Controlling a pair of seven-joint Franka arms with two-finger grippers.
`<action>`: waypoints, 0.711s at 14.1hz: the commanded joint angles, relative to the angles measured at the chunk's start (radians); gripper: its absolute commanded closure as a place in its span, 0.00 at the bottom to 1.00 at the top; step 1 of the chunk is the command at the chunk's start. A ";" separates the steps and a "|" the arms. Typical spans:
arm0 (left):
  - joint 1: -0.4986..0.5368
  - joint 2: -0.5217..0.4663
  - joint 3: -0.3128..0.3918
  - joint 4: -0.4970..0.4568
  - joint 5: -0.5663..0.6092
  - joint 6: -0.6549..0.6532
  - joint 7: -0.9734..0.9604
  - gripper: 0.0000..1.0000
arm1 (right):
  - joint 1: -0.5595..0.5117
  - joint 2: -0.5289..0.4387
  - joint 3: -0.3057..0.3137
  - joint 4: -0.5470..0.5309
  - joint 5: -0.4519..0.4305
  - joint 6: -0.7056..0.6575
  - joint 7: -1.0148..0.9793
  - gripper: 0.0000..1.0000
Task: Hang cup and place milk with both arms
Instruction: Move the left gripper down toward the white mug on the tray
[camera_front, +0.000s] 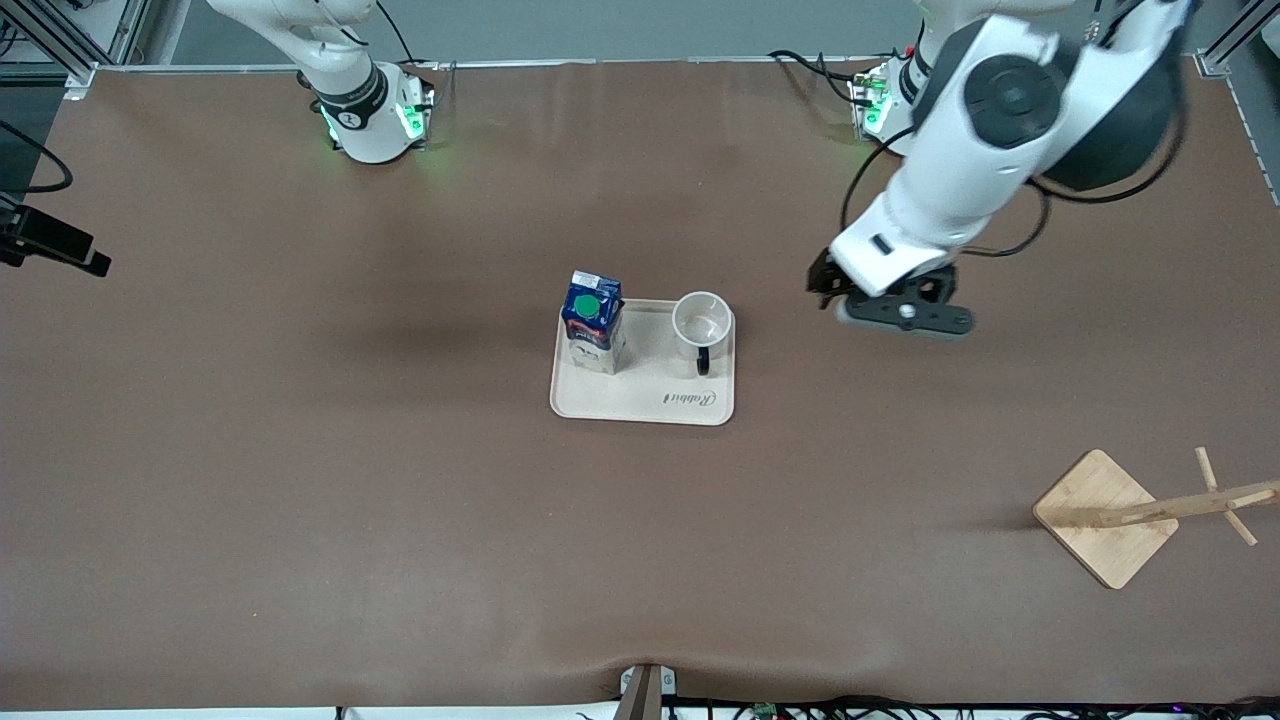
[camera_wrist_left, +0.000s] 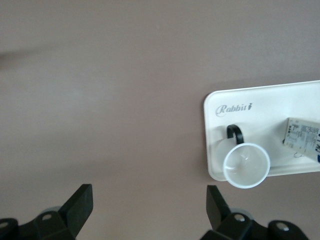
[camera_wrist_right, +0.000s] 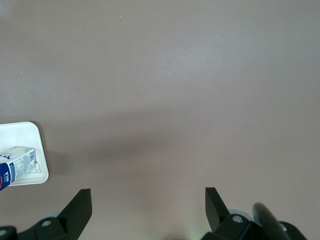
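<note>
The white cup (camera_front: 702, 325) with its black handle stands upright on a cream tray (camera_front: 642, 405) at mid-table. The milk (camera_front: 592, 335), with a blue top and green cap, stands beside it on the tray, toward the right arm's end. My left gripper (camera_front: 897, 306) is open and empty, up over bare table beside the tray toward the left arm's end. Its wrist view shows the open gripper (camera_wrist_left: 148, 200), the cup (camera_wrist_left: 246, 165), the tray (camera_wrist_left: 260, 100) and the milk (camera_wrist_left: 304, 137). My right gripper (camera_wrist_right: 148, 200) is open and empty over bare table, with the tray corner (camera_wrist_right: 25, 132) and the milk (camera_wrist_right: 17, 162) at the edge of its wrist view.
A wooden cup rack (camera_front: 1105, 515) with a square base and pegs stands toward the left arm's end, nearer to the front camera than the tray. A black device (camera_front: 55, 245) juts in at the right arm's end. The table is covered with a brown mat.
</note>
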 joint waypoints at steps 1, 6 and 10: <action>-0.033 -0.006 -0.018 -0.145 0.001 0.161 -0.107 0.00 | -0.017 0.005 0.010 0.011 0.019 0.001 0.007 0.00; -0.100 0.112 -0.016 -0.210 0.002 0.335 -0.303 0.15 | -0.016 0.005 0.010 0.011 0.019 0.001 0.007 0.00; -0.160 0.223 -0.015 -0.207 0.092 0.393 -0.492 0.21 | -0.016 0.005 0.010 0.011 0.024 0.003 0.007 0.00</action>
